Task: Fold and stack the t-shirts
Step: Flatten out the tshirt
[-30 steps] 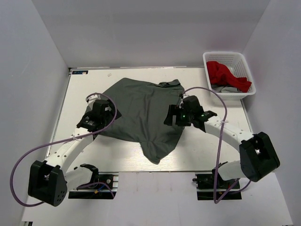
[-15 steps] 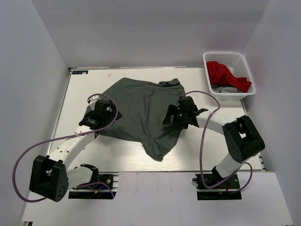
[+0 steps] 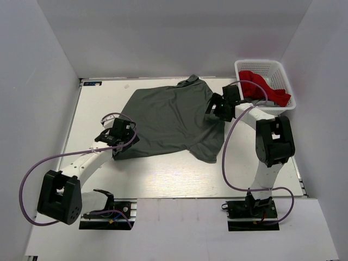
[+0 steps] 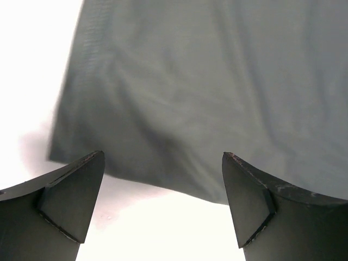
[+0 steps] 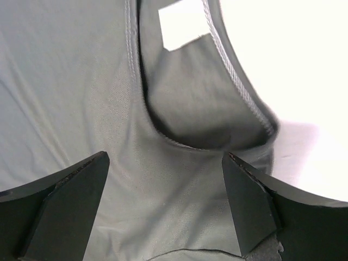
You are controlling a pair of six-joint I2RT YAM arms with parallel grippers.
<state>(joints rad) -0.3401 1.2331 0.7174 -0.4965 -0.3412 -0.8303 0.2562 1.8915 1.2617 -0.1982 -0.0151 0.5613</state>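
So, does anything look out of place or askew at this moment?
Nothing is spilled or damaged. The olive-grey t-shirt lies spread but crooked, with its collar toward the far edge and one part jutting out at the near right. The red t-shirt sits as a crumpled heap in the white basket.

An olive-grey t-shirt (image 3: 168,117) lies spread on the white table (image 3: 163,174).

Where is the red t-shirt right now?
In the top view, the red t-shirt lies inside the white lattice basket at the far right, just beyond the right gripper.
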